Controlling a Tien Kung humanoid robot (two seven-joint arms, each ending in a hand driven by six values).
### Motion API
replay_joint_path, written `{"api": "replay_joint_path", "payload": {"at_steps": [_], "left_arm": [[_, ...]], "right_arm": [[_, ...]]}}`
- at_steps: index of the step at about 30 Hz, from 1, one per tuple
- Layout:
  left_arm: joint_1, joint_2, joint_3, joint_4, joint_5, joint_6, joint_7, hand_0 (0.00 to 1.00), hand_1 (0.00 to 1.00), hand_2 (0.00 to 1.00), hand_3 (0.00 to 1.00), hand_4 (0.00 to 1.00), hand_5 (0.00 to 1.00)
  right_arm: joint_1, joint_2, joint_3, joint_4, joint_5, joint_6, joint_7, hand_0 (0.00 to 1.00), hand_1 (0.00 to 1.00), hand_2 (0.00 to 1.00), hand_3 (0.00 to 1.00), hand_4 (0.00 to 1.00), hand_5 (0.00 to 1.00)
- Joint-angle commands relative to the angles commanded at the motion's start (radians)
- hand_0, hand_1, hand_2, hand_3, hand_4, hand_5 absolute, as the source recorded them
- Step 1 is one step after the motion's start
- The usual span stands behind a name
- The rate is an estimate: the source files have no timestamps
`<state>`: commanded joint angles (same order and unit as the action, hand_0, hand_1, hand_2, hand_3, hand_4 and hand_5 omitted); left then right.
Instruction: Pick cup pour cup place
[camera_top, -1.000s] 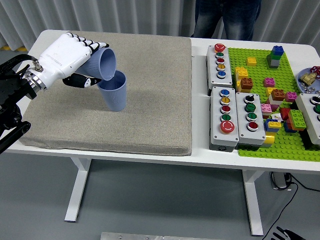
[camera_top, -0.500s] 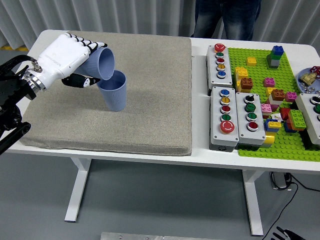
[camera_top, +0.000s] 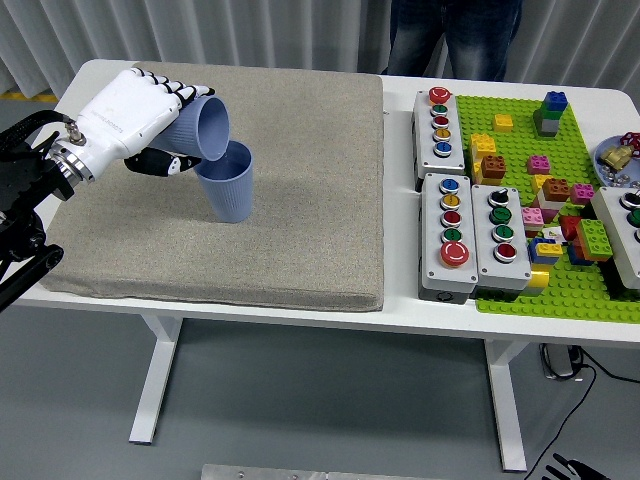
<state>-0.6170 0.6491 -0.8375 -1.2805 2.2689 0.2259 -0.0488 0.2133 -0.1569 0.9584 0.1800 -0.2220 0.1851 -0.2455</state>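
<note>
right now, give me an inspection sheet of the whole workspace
surface: white table with a grey mat over its left part
job's things: tilted blue cup held mouth-down over the upright blue cup on the mat
clutter: button boxes and a green brick plate with loose bricks, right side
hands: left hand shut on the tilted cup; right hand only just in view at the bottom right edge
cables: black cable on the floor under the table's right end
surroundings: person standing at the far side; grey curtain behind

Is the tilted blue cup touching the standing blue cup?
Cannot tell. In the head view the tilted cup overlaps the standing cup's rim; neither contact nor gap shows.
</note>
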Motion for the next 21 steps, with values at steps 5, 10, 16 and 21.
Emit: {"api": "replay_joint_path", "payload": {"at_steps": [5, 10, 16, 21], "left_arm": [[0.001, 0.000, 0.003, 0.001, 0.000, 0.001, 0.007, 0.434, 0.520, 0.599, 0.579, 0.504, 0.002], [0.002, 0.000, 0.005, 0.002, 0.000, 0.007, 0.010, 0.434, 0.520, 0.599, 0.579, 0.504, 0.002], [0.002, 0.000, 0.004, 0.006, 0.000, 0.010, 0.009, 0.438, 0.521, 0.598, 0.578, 0.496, 0.002], [-0.001, -0.001, 0.005, 0.006, 0.000, 0.008, 0.010, 0.436, 0.522, 0.599, 0.578, 0.499, 0.002]], "right_arm": [[-0.002, 0.001, -0.001, 0.000, 0.002, 0.000, 0.001, 0.763, 0.698, 0.710, 0.605, 0.164, 0.338], [-0.005, 0.001, -0.001, 0.000, 0.000, 0.000, 0.000, 0.763, 0.698, 0.710, 0.605, 0.164, 0.338], [-0.005, 0.001, 0.001, 0.000, -0.002, 0.001, -0.001, 0.763, 0.698, 0.709, 0.605, 0.164, 0.338], [-0.003, 0.000, 0.000, 0.000, 0.000, 0.002, 0.000, 0.763, 0.698, 0.710, 0.606, 0.165, 0.339]]}}
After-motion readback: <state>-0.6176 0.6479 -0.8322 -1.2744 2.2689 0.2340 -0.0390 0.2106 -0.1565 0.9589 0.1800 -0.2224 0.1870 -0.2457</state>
